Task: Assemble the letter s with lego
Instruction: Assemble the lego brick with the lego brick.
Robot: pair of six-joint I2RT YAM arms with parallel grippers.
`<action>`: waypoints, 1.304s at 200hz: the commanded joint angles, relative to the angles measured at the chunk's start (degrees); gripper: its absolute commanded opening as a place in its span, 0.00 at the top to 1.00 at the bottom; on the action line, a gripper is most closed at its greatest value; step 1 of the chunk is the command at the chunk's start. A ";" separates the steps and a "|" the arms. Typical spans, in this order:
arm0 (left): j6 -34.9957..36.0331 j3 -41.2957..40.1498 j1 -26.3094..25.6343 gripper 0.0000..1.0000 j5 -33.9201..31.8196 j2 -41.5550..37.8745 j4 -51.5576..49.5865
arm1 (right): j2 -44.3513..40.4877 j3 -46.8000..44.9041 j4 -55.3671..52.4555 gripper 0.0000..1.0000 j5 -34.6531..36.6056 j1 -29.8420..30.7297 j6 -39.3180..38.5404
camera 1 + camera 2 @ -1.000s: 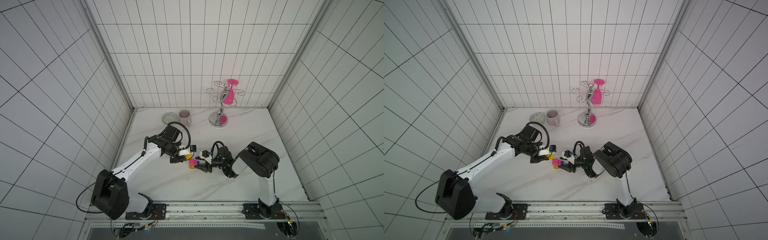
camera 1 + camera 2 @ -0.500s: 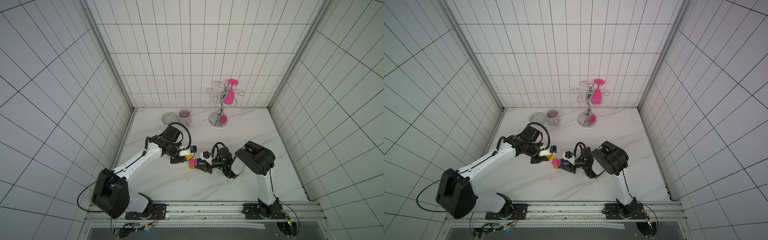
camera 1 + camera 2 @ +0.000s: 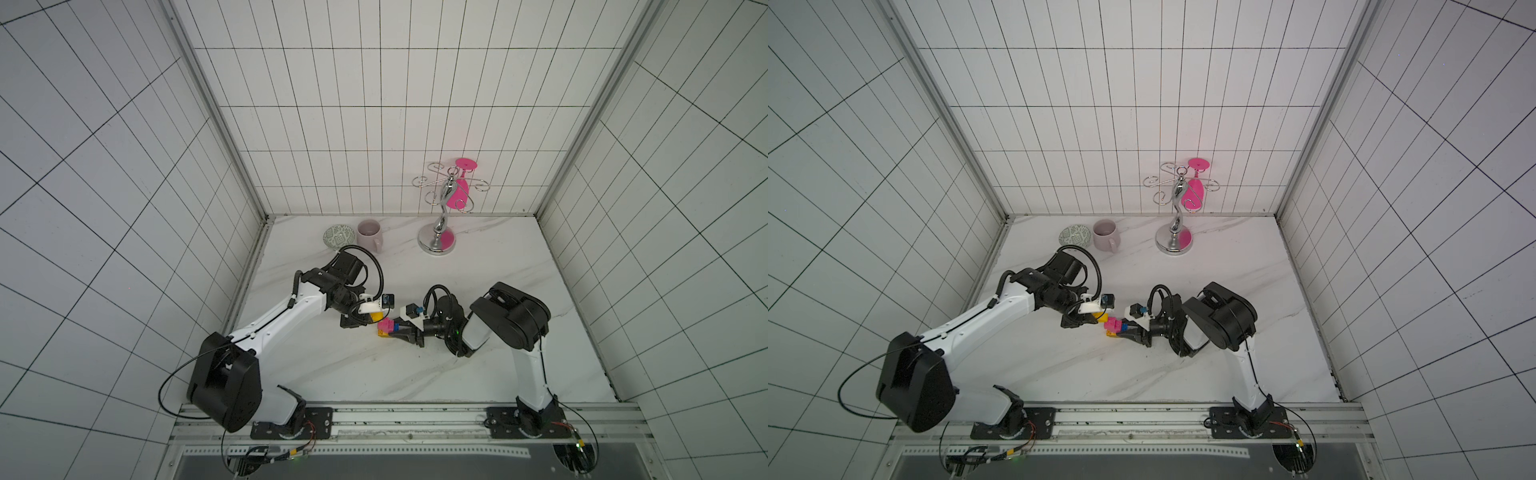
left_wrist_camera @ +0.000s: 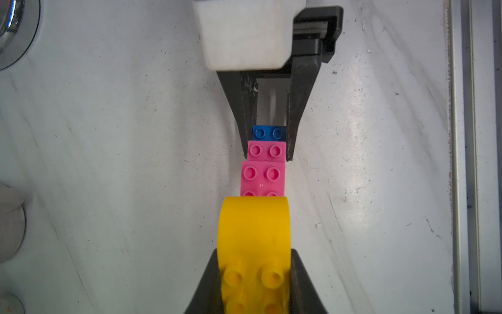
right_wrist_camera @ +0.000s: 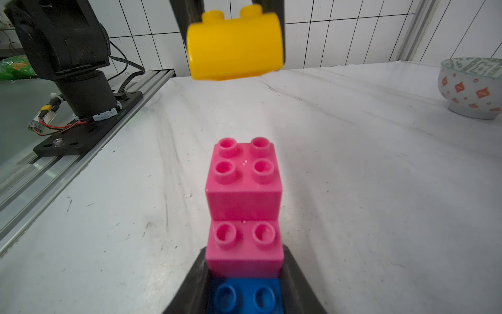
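A stepped stack of lego stands mid-table: a blue brick (image 5: 244, 296), a pink brick (image 5: 244, 244) and a second pink brick (image 5: 243, 179) on top. In both top views a yellow brick (image 3: 382, 336) shows at its foot. My right gripper (image 5: 244, 251) is shut on the stack's blue and lower pink bricks, its fingers (image 4: 294, 114) flanking them. My left gripper (image 4: 254, 252) is shut on another yellow brick (image 4: 254, 231), held studs up just to the left of the stack (image 3: 1112, 325) and apart from it. This yellow brick (image 5: 235, 46) hangs higher than the top pink brick.
At the back stand a patterned bowl (image 3: 340, 237), a mug (image 3: 369, 235) and a chrome stand (image 3: 436, 243) with a pink glass (image 3: 457, 191) hanging on it. The metal rail (image 3: 374, 415) with both arm bases runs along the front edge. Tiled walls close in three sides.
The right gripper's jaws have closed in on the stack. The left gripper with its yellow brick has hardly moved.
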 commanded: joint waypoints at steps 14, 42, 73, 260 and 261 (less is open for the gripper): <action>5.16 5.99 -1.30 0.90 2.33 3.41 -5.42 | -3.28 0.25 -7.17 0.79 -0.23 0.33 -6.55; 6.47 9.44 -2.36 0.90 3.25 6.96 -7.89 | -4.60 0.47 -10.75 0.79 0.28 0.78 -8.65; 6.35 11.04 -3.30 0.89 3.18 9.23 -8.47 | -4.82 0.27 -10.61 0.79 0.66 0.80 -8.48; -2.74 4.55 -4.64 0.88 4.54 7.51 1.87 | -3.46 0.71 -9.66 0.80 1.53 0.80 -7.24; -2.72 4.57 -4.64 0.88 4.54 7.51 1.89 | -3.46 0.71 -9.68 0.80 1.57 0.81 -7.24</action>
